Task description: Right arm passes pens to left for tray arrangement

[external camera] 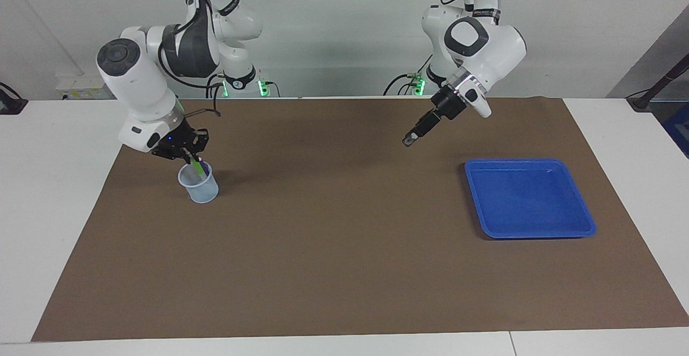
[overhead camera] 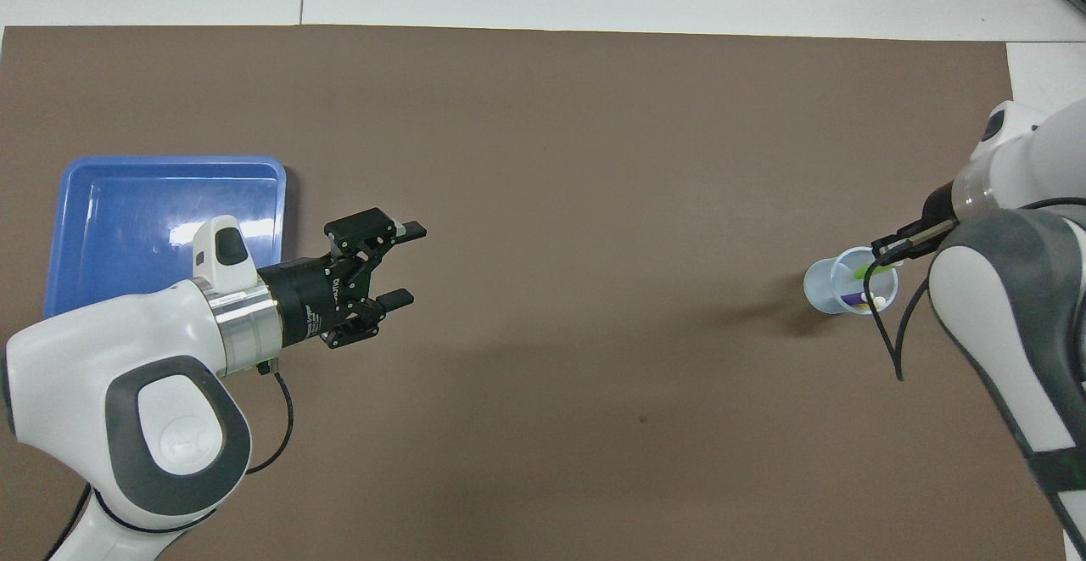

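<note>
The right gripper pinches the green pen over the cup; a slanted pull could tip it. The left gripper waits spread.

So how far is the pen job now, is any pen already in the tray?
Done: nothing yet; the blue tray holds no pen. In hand: the right gripper is shut on the green pen above the cup, with its lower end inside the cup. The left gripper waits open over the mat beside the tray. Left: all three pens to hand over and lay down.
</note>
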`<state>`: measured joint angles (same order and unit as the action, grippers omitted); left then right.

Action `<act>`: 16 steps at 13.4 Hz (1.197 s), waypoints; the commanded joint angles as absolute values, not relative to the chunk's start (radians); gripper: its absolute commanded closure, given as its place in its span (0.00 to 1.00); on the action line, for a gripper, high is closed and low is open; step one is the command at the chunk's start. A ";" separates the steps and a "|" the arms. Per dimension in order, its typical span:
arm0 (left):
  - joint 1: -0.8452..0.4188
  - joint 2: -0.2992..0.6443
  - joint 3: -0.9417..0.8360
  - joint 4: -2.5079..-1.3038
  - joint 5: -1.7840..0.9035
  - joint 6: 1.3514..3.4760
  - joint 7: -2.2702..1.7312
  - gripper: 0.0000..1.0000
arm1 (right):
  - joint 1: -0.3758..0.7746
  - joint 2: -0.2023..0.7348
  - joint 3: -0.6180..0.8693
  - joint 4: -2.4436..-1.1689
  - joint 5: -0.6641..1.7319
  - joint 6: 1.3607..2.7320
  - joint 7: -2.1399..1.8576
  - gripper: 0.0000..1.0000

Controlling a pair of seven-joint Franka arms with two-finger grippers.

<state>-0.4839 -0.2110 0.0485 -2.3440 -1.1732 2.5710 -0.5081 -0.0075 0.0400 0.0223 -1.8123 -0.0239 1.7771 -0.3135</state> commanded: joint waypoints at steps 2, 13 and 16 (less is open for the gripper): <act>-0.586 -0.201 0.061 -2.361 -1.333 2.747 -0.518 0.00 | -0.006 0.038 0.093 -1.697 -0.009 1.712 -0.322 1.00; -0.604 -0.189 0.061 -2.336 -1.400 2.760 -0.543 0.00 | 0.202 0.051 0.163 -1.699 0.380 2.104 0.317 1.00; -0.610 -0.172 0.061 -2.289 -1.407 2.761 -0.638 0.00 | 0.282 0.051 0.163 -1.765 0.451 2.334 0.440 1.00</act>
